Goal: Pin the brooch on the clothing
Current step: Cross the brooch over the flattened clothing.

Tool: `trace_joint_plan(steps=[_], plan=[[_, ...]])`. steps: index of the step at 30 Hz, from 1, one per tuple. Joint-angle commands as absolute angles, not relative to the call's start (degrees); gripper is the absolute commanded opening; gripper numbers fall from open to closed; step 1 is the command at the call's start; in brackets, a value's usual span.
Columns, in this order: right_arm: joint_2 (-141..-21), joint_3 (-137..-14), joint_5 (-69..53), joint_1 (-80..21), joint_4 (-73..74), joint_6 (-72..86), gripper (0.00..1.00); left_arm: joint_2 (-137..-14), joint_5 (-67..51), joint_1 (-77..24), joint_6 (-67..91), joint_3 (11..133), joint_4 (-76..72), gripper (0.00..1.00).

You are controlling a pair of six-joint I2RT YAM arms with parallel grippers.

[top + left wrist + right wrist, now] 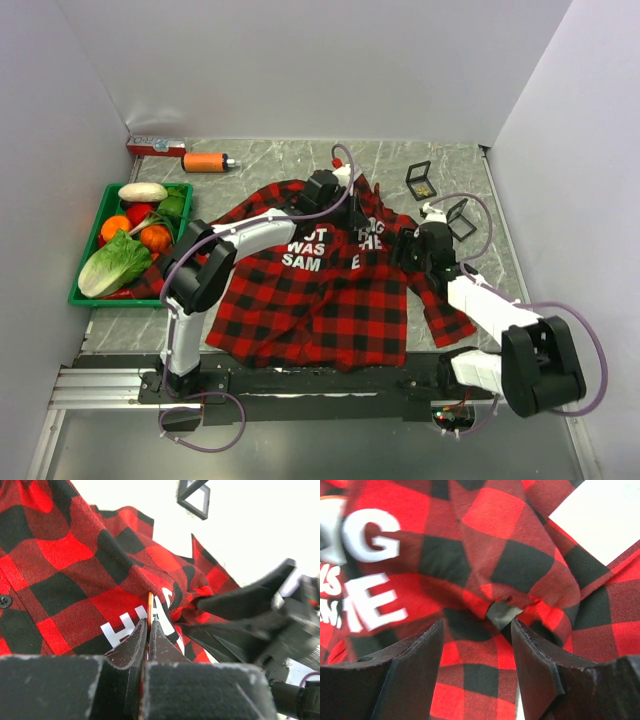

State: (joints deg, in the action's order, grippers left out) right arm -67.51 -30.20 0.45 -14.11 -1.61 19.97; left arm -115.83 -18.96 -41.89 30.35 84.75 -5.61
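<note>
Well, my left end effector point(149, 624) is pinched tight on the thin orange brooch point(150, 605). Its tip is right at the shirt point(65, 555), by the white letters. My right end effector point(477, 630) is open, with a raised fold of shirt between its jaws. I think the right one should close on that fold to hold it firm. Then I can push the pin in slowly. I count two brooches, one shirt and two black frames point(420, 180) further off.
</note>
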Motion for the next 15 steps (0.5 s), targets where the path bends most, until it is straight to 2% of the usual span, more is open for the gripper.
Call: trace_joint_plan(steps=[1, 15], plan=[[-70.7, -32.4, 0.4, -12.7, -6.6, 20.9, 0.63, -110.9, -24.4, -41.1, 33.0, 83.8, -12.3, 0.01], [-79.0, -36.2, -3.8, -9.6, -5.9, 23.1, 0.61, -107.0, -30.6, -39.2, 36.4, 79.4, -19.9, 0.01]])
